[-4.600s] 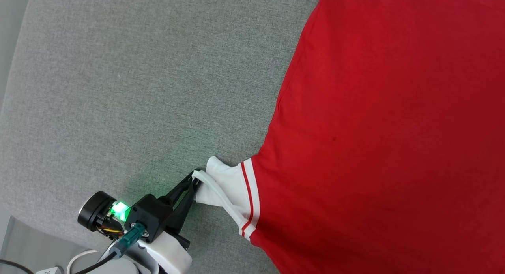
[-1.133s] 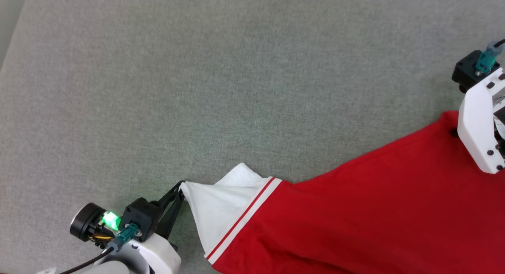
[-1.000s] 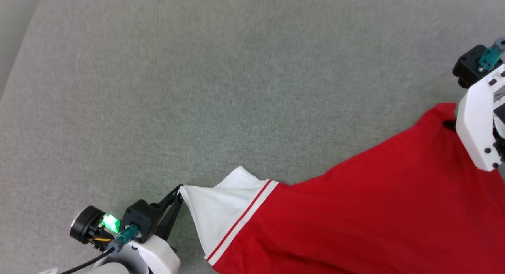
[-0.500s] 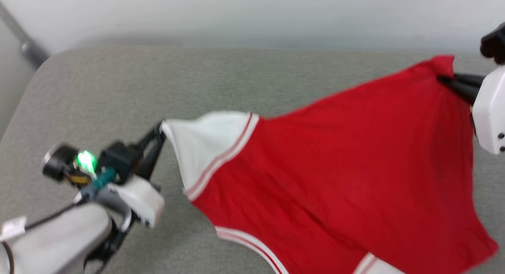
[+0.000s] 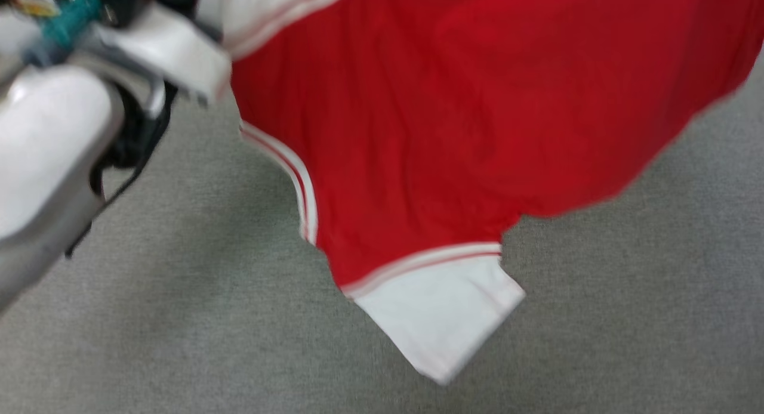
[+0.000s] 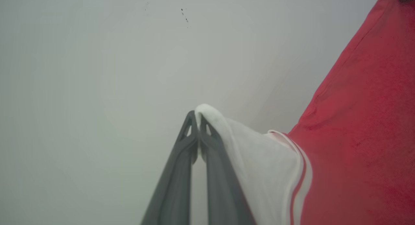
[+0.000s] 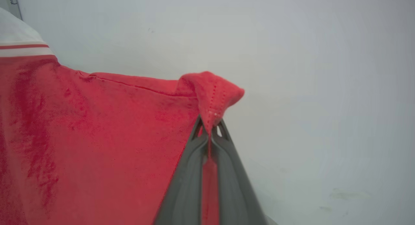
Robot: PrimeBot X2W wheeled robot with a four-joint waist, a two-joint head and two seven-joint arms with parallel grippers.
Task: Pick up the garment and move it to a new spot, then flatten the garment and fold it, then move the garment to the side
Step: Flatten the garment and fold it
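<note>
The red jersey T-shirt with white sleeves (image 5: 418, 104) is held above the grey fabric worktop (image 5: 179, 318), one sleeve clamped in the left hand (image 6: 196, 121) at 10 o'clock and a red corner clamped in the right hand (image 7: 210, 129); set-down, flattening and folding are judged outstanding.

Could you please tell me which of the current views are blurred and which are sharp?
Head view: motion-blurred, the garment and forearm smeared. Left wrist view: sharp at the left gripper. Right wrist view: sharp at the right gripper, stitching visible.

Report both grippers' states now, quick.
Left gripper: shut on the garment, pinching its white sleeve.
Right gripper: shut on the garment, pinching a red corner.
</note>
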